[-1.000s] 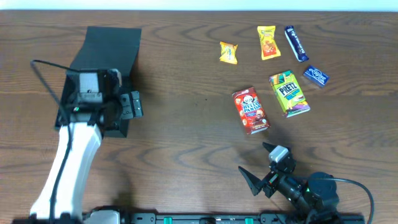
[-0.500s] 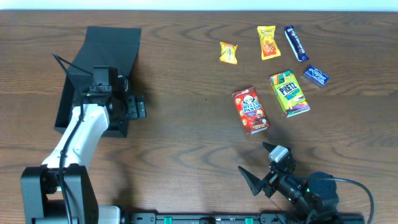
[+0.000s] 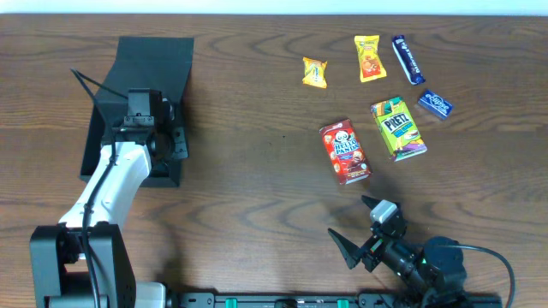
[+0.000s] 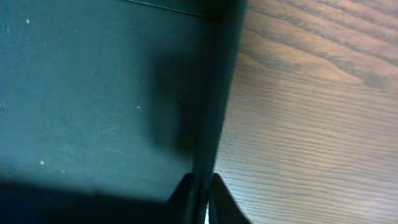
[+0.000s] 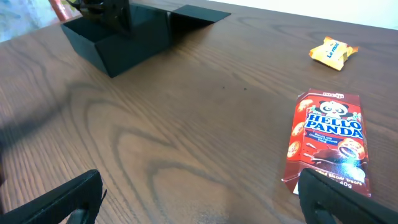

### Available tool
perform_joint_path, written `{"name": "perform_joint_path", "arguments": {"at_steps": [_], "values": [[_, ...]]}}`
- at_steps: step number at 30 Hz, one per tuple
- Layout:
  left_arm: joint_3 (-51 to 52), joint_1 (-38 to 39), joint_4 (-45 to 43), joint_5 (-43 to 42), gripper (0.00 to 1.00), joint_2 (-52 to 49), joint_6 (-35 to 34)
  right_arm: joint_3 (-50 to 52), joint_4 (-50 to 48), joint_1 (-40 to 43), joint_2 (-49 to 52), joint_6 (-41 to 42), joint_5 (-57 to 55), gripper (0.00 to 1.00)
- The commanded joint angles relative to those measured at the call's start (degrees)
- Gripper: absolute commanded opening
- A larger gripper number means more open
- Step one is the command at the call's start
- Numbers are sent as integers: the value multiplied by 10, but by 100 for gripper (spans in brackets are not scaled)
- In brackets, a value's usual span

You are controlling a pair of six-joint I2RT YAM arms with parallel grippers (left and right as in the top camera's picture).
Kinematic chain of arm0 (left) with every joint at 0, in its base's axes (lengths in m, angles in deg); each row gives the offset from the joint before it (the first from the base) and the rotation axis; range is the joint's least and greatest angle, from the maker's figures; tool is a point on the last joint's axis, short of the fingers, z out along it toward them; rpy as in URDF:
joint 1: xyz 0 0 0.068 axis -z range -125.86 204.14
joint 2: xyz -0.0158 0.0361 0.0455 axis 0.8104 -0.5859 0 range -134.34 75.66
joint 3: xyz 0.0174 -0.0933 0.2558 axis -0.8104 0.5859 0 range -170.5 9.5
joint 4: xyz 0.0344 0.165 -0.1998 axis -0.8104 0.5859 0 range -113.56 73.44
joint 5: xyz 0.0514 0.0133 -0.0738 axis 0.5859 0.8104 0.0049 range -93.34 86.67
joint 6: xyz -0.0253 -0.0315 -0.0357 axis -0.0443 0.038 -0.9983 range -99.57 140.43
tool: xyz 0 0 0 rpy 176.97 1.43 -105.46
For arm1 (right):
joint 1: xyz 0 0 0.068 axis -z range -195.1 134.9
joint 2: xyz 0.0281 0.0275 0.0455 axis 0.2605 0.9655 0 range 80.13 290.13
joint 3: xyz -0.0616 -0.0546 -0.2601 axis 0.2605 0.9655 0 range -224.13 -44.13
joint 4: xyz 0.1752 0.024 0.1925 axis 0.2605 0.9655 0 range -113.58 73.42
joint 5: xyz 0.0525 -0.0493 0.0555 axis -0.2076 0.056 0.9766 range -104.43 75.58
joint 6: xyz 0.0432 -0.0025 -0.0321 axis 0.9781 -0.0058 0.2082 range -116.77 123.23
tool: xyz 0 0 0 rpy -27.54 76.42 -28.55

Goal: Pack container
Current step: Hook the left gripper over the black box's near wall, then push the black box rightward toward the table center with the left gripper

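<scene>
- The container [image 3: 150, 77], a matte black square box with a teal tint, is sitting at the left side of the table [image 3: 257, 154], its hinged flap hanging open on the far side.
- The left hand [image 3: 178, 141] is clenching the box's right wall, one finger on each side.
- From overhead the left arm [image 3: 103, 192] is covering much of the interior, and the left wrist view is showing the fingertips at its bottom edge.
- The right hand [image 3: 349, 218] is hovering near the table's front edge, spread wide and grasping nothing.
</scene>
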Motion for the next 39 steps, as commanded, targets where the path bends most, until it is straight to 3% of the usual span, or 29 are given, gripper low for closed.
{"name": "perform_joint_path", "arguments": {"at_steps": [1, 8, 13, 19, 30, 39], "values": [[-9, 2, -2, 35, 6, -9, 1, 2, 0, 3, -3, -2, 0, 99], [-9, 14, 1, 38, 6, -9, -2, 2, 0, 3, -3, -2, 0, 99], [-9, 65, -1, 40, 6, -9, -67, 2, 0, 3, -3, -2, 0, 99], [-9, 162, -17, 38, 6, -9, -191, 2, 0, 3, -3, -2, 0, 99], [-9, 370, -101, 90, 6, -9, -248, 2, 0, 3, -3, -2, 0, 99], [-9, 384, -101, 84, 6, -10, -297, 2, 0, 3, -3, -2, 0, 99]]}}
